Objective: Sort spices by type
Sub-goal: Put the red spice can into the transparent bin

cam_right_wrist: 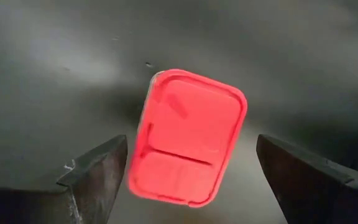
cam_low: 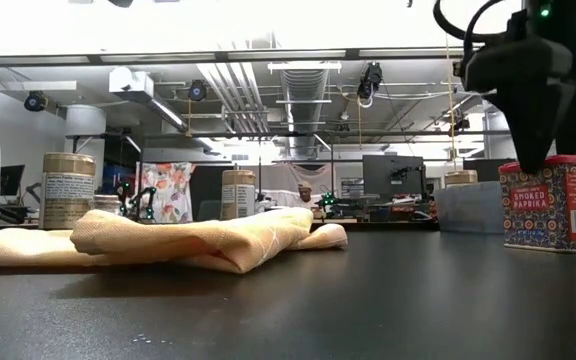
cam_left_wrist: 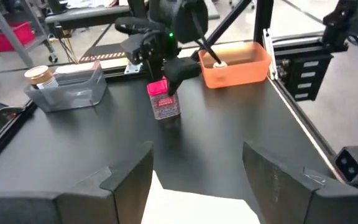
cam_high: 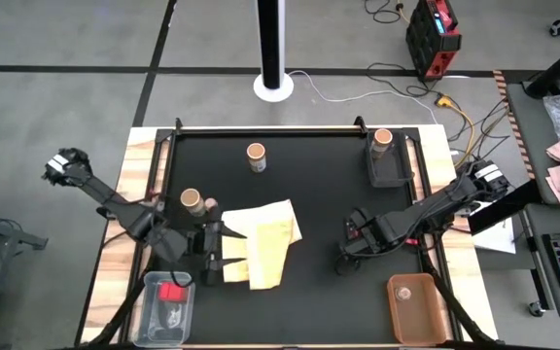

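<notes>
From above, the bench (cam_high: 299,292) is a matte black sheet framed in pale wood. Three short round jars with tan tops show: one (cam_high: 256,156) at upper centre, one (cam_high: 192,202) at centre left, one (cam_high: 382,139) standing in a dark tray (cam_high: 389,173) at upper right. A folded yellow cloth (cam_high: 265,245) lies soft and creased at centre. A clear bin (cam_high: 166,309) at lower left holds one red blocky tin (cam_high: 172,291); an orange bin (cam_high: 415,307) at lower right holds one small pale round thing (cam_high: 404,292). The left claw (cam_high: 224,251) lies at the cloth's left edge, fingers apart. The right claw (cam_high: 346,255) sits right of centre.

At bench height, the cloth's woven folds fill the left half. A boxy paprika tin (cam_low: 552,203), patterned label and red lid, stands at far right under the right claw. Three cylinders stand behind; the leftmost (cam_low: 68,190) is nearest.

The left wrist view shows its own fingers (cam_left_wrist: 132,180) spread over the cloth's edge, with the paprika tin at upper centre beneath the other arm.

The right wrist view looks down on the tin's smooth red rounded-rectangle lid (cam_right_wrist: 188,137), between that claw's wide-apart fingers (cam_right_wrist: 98,171), neither pad touching it.
</notes>
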`<action>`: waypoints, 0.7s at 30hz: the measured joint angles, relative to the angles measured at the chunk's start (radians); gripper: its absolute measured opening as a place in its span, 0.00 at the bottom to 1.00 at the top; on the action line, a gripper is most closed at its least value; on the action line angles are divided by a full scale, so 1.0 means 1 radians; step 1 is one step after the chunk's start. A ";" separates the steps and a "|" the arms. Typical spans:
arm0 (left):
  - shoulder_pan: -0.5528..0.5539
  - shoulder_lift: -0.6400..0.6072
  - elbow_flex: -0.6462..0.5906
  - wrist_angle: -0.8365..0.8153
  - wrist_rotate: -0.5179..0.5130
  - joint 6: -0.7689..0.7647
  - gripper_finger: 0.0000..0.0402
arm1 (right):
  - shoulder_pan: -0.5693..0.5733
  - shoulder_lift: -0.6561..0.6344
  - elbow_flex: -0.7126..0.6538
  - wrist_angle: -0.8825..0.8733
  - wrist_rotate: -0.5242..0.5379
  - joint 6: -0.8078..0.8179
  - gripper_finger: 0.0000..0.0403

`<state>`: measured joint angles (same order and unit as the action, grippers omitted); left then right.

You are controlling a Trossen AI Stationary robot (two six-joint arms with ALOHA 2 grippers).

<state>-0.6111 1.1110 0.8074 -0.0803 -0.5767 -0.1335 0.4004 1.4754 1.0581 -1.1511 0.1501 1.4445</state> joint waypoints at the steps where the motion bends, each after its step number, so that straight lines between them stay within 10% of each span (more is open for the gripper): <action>1: -0.010 0.000 0.000 0.000 -0.018 -0.012 0.57 | 0.000 0.000 -0.012 0.012 0.000 -0.006 0.86; 21: -0.128 0.117 -0.005 0.152 -0.122 -0.112 0.57 | 0.001 0.000 -0.116 0.244 0.034 -0.160 0.49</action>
<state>-0.7387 1.2283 0.8028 0.0719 -0.6983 -0.2459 0.4011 1.4754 0.9425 -0.9073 0.1841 1.2850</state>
